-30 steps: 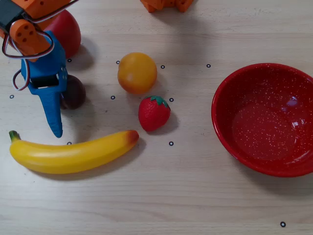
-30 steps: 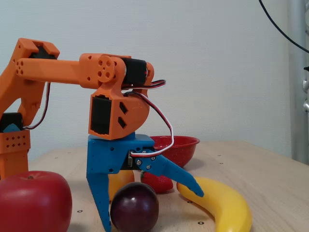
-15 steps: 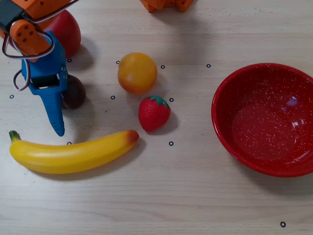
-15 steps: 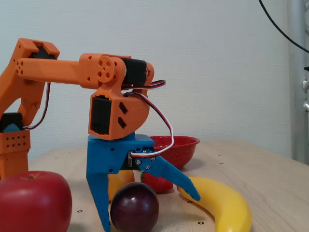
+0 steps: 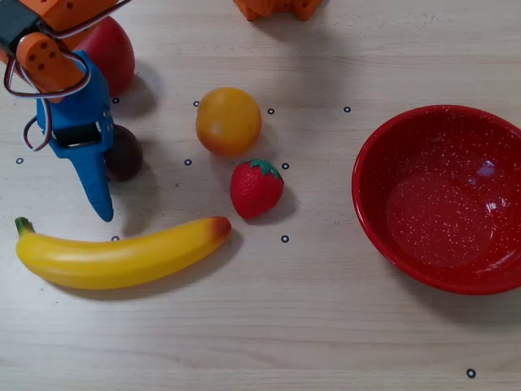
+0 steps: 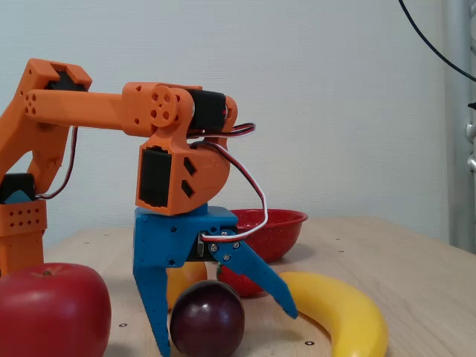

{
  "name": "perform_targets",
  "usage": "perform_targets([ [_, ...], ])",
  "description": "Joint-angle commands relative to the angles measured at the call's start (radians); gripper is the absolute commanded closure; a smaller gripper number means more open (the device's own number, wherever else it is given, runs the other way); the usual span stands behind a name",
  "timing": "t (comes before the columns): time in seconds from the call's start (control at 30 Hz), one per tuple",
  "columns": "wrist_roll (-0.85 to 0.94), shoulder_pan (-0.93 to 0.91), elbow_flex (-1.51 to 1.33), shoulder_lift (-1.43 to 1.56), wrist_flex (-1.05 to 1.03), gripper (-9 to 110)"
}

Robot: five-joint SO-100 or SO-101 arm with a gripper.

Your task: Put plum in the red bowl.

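The dark purple plum (image 5: 126, 153) lies on the wooden table at the left, partly hidden under my blue gripper (image 5: 96, 179). In the fixed view the plum (image 6: 207, 318) sits low between the two spread blue fingers of the gripper (image 6: 227, 331), close to the table. The gripper is open; I cannot tell whether a finger touches the plum. The red speckled bowl (image 5: 368, 213) stands empty at the far right of the overhead view, and it shows behind the gripper in the fixed view (image 6: 286, 220).
A red apple (image 5: 112, 49) lies behind the gripper, an orange (image 5: 228, 120) and a strawberry (image 5: 256, 187) sit between the plum and the bowl, and a banana (image 5: 122, 254) lies just below the gripper tip. The arm's orange base (image 5: 277, 6) is at the top edge.
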State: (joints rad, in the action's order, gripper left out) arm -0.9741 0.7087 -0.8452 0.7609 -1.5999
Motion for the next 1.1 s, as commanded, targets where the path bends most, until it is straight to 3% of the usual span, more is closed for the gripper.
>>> perform_targets([
  [0.0,-0.025,0.031,0.026,0.064,-0.029,53],
  [0.43,-0.055,0.032,0.026,0.066,-0.034,63],
  [0.53,-0.06,0.032,0.025,0.067,-0.035,72],
  [0.7,-0.069,0.031,0.025,0.078,-0.052,101],
  [1.07,-0.052,0.041,0.087,0.153,-0.186,101],
])
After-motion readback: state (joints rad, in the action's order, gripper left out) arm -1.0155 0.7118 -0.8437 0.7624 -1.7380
